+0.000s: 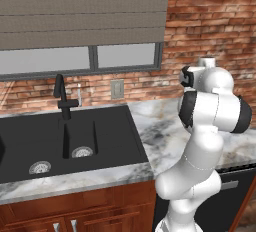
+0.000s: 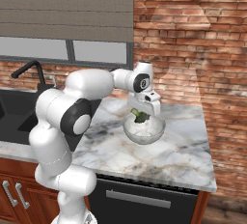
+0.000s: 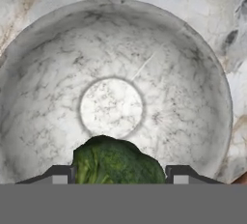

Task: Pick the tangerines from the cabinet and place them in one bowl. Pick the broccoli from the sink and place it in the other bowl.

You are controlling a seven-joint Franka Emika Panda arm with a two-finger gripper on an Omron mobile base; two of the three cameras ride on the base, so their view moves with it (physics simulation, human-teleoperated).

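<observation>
My gripper [image 2: 141, 117] hangs over a pale marbled bowl [image 2: 144, 132] on the marble counter, shut on the broccoli [image 2: 140, 116]. In the hand view the green broccoli [image 3: 116, 162] sits between the two dark fingertips [image 3: 58, 175], above the near inner wall of the bowl [image 3: 183, 97], whose flat round bottom lies straight below. The bowl holds nothing else. The black double-basin sink [image 1: 75, 136] lies to the left, with its black faucet [image 1: 61, 96] behind it. In the left base view my own arm [image 1: 212, 111] covers the hand.
A brick wall [image 2: 193, 49] stands close behind the bowl. The counter [image 2: 183, 155] ends at its right edge near the bowl, with a dark dishwasher front [image 2: 140, 199] under it. A window with a grey blind [image 1: 80, 11] is above the sink.
</observation>
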